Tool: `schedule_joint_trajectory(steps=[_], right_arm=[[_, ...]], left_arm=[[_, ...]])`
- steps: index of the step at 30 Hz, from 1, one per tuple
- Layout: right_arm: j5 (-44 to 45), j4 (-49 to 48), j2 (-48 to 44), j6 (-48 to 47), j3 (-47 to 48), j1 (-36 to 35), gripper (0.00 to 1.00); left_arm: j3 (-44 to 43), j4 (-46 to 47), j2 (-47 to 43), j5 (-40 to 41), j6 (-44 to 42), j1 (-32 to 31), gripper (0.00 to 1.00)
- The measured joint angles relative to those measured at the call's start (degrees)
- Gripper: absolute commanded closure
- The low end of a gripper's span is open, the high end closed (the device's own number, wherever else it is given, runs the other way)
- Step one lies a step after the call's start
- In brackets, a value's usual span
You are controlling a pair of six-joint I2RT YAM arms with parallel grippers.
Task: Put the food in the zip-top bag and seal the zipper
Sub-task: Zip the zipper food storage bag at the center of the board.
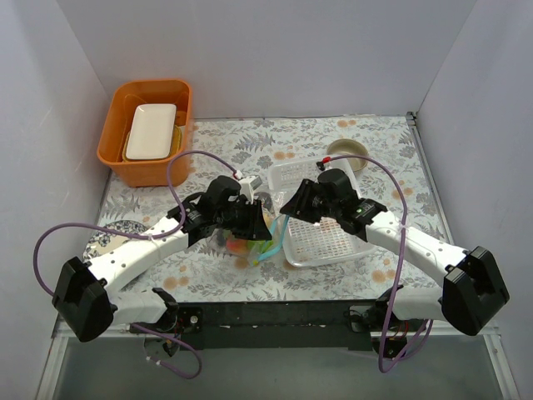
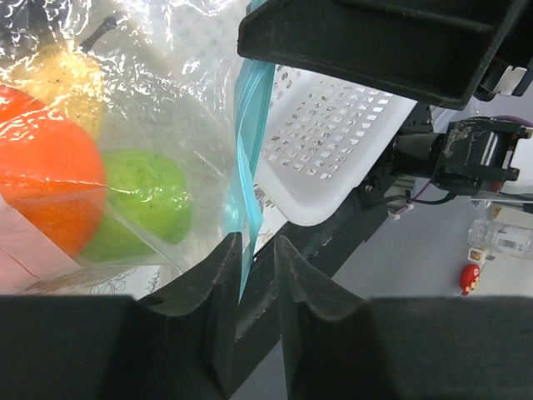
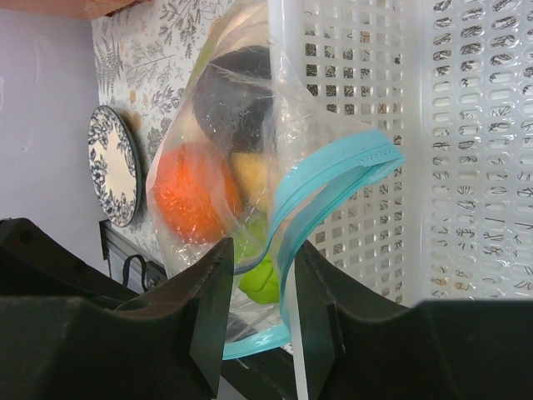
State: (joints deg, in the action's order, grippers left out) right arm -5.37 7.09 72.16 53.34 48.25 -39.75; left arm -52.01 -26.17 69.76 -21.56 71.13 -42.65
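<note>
A: So, where is the zip-top bag (image 3: 241, 158) sitting?
B: Beside the white basket (image 3: 466, 125), holding the food (image 3: 187, 196), half hidden overhead. Right gripper (image 3: 262, 267) is gaping around the zipper (image 3: 333, 179); left gripper (image 2: 258, 258) is straddling it narrowly, pinch unclear.

Left fingers (image 2: 200, 321), right fingers (image 3: 208, 321) narrowly apart

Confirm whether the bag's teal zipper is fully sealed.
No, the zipper gapes: its two teal strips bow apart in the right wrist view.
</note>
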Motion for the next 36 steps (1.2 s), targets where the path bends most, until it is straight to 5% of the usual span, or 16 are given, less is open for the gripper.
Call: schedule_joint_trajectory(steps=[3,7,17,22,36], right_arm=[[-0.66,0.00,0.24,0.00,0.00,0.00,0.57],[-1.07,-0.02,0.31,0.02,0.00,0.00,0.57],[-1.51,-0.02,0.33,0.02,0.02,0.00,0.56],[-2.73,0.00,0.57,0.37,0.02,0.00,0.39],[-4.02,-0.83,0.83,1.31,0.02,0.00,0.34]], left_arm=[[0.00,-0.02,0.07,1.07,-0.26,-0.79,0.83],[0.00,-0.15,0.07,2.08,-0.44,-1.86,1.00],[-1.49,-2.97,0.17,9.75,-2.25,-4.13,1.00],[-3.80,-5.31,1.05,15.96,-3.98,-6.12,1.00],[-11.80,-12.15,7.58,28.59,-6.86,-14.53,1.00]])
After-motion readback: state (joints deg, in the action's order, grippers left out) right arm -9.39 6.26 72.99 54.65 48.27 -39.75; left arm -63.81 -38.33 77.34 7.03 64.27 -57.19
